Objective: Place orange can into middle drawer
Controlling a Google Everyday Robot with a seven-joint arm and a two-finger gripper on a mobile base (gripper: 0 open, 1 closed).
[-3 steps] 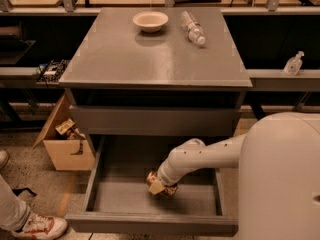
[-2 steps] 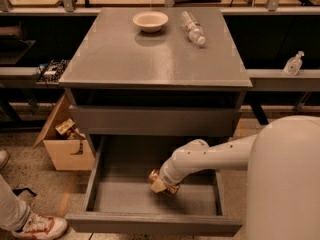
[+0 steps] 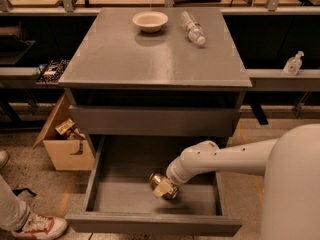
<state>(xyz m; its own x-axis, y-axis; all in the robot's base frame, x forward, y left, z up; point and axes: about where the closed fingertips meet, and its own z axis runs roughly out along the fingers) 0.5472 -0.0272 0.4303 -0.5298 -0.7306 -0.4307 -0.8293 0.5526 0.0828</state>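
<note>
The grey cabinet's middle drawer [image 3: 125, 196] is pulled out wide at the bottom of the view. My white arm reaches in from the right. My gripper [image 3: 164, 186] is inside the drawer, right of its centre, just above the drawer floor. It is open at the orange can [image 3: 157, 179], whose shiny metallic end shows at the gripper's upper left. The can looks tilted on its side.
On the cabinet top [image 3: 155, 59] stand a cream bowl [image 3: 150, 20] and a clear plastic bottle [image 3: 192, 28] lying down. A cardboard box [image 3: 62, 144] sits on the floor left of the drawer. A person's shoe [image 3: 37, 227] is at the lower left.
My arm and the can have shifted very slightly within the drawer; the gripper has opened fully.
</note>
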